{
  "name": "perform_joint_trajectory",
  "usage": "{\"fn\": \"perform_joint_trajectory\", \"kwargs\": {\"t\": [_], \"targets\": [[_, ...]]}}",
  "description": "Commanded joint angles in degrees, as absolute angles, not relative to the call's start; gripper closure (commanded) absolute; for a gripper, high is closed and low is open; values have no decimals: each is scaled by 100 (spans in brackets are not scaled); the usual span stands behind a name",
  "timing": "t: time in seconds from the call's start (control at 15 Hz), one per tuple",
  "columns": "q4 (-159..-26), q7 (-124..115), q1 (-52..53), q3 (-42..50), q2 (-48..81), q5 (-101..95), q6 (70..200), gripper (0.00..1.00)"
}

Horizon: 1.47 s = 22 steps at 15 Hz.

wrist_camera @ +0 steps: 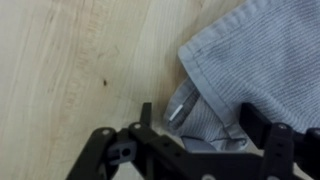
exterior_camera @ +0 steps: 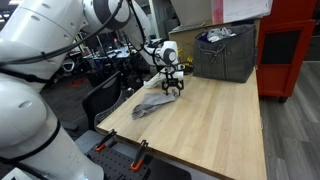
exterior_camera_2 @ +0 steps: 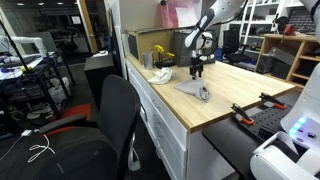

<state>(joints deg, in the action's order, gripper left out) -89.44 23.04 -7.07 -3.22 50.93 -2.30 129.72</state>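
Observation:
A grey knitted cloth (wrist_camera: 250, 60) lies crumpled on the light wooden table (wrist_camera: 70, 70), with a small white label at its folded corner. My gripper (wrist_camera: 198, 112) hangs just over that corner, jaws open, one finger (wrist_camera: 146, 112) on the wood side and the other over the cloth. Nothing is held. In both exterior views the gripper (exterior_camera: 173, 92) (exterior_camera_2: 198, 72) points straight down at the far end of the cloth (exterior_camera: 150, 104) (exterior_camera_2: 195, 90).
A grey fabric bin (exterior_camera: 225, 52) stands at the back of the table, with a red cabinet (exterior_camera: 285, 50) beside it. Orange-handled clamps (exterior_camera: 125, 155) grip the near table edge. A black office chair (exterior_camera_2: 110, 120) stands by the table's side. Small items (exterior_camera_2: 158, 62) sit near the wall.

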Motion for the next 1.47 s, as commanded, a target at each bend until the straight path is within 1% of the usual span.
{"fn": "perform_joint_trajectory", "kwargs": {"t": [0.0, 0.07, 0.4, 0.47, 0.53, 1.0, 1.2, 1.4], "targets": [[-8574, 2683, -828, -534, 5345, -183, 12520, 41], [-8526, 2745, -843, -564, 5350, -165, 12423, 50], [-8456, 2664, -840, -557, 5273, -119, 12190, 88], [-8517, 2514, -814, -507, 5197, -114, 12305, 95], [-8547, 2361, -766, -433, 5145, -148, 12450, 99], [-8706, 1579, -685, -4, 4612, -298, 13522, 98], [-9020, 1244, -549, 233, 4284, -456, 14137, 98], [-9637, 745, -268, 559, 3893, -813, 14973, 98]]}}
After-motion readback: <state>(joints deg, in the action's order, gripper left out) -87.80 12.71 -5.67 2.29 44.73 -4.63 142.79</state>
